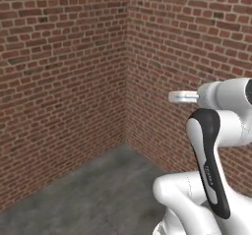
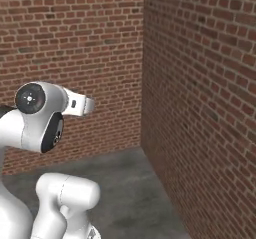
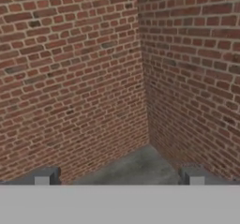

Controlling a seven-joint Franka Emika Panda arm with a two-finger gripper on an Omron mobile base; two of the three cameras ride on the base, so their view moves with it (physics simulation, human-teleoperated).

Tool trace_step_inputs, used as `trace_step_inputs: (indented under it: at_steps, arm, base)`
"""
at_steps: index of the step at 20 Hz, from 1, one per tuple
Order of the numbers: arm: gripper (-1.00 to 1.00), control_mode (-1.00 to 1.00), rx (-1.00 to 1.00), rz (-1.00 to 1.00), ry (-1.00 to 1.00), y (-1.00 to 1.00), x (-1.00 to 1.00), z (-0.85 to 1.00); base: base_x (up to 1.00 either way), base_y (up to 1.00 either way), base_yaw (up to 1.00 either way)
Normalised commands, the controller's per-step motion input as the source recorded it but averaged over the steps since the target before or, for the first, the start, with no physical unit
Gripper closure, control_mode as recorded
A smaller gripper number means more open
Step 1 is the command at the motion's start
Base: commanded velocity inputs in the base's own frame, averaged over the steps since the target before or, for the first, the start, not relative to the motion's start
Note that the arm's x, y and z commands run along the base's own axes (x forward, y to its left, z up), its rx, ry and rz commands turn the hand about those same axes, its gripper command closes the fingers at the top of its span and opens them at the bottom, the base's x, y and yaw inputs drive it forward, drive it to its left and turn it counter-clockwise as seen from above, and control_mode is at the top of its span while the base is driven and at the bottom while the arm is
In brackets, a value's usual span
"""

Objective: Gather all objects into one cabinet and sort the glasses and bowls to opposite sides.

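Observation:
My gripper is open, its two dark fingertips standing wide apart with nothing between them. It points at the corner where two brick walls meet, well short of them. My white arm is folded up high in front of the base, and it also appears at the left of the right base view as the arm. The cabinet, the glasses, the bowls and the other objects are out of view.
Two red brick walls meet in a corner straight ahead. A grey concrete floor runs up to their foot, with open floor between the base and the walls.

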Motion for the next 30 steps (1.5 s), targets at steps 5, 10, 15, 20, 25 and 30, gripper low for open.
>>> trace_step_inputs:
  at_steps: [5,10,15,20,25,30]
  arm:
    - [-1.00,1.00,0.00,0.00,0.00,0.00,0.00,0.00]
    - [-1.00,1.00,0.00,0.00,0.00,0.00,0.00,0.00]
    - [-1.00,1.00,0.00,0.00,0.00,0.00,0.00,0.00]
    - [-1.00,1.00,0.00,0.00,0.00,0.00,0.00,0.00]
    - [-1.00,1.00,0.00,0.00,0.00,0.00,0.00,0.00]
    - [-1.00,1.00,0.00,0.00,0.00,0.00,0.00,0.00]
  base:
    - [-0.47,0.15,-0.60]
    - [-0.50,0.48,-0.45]
    - [-0.35,0.19,-0.66]
    - [-0.27,0.12,-0.73]
    - [-0.20,0.33,-0.60]
    - [-0.04,0.48,-0.50]
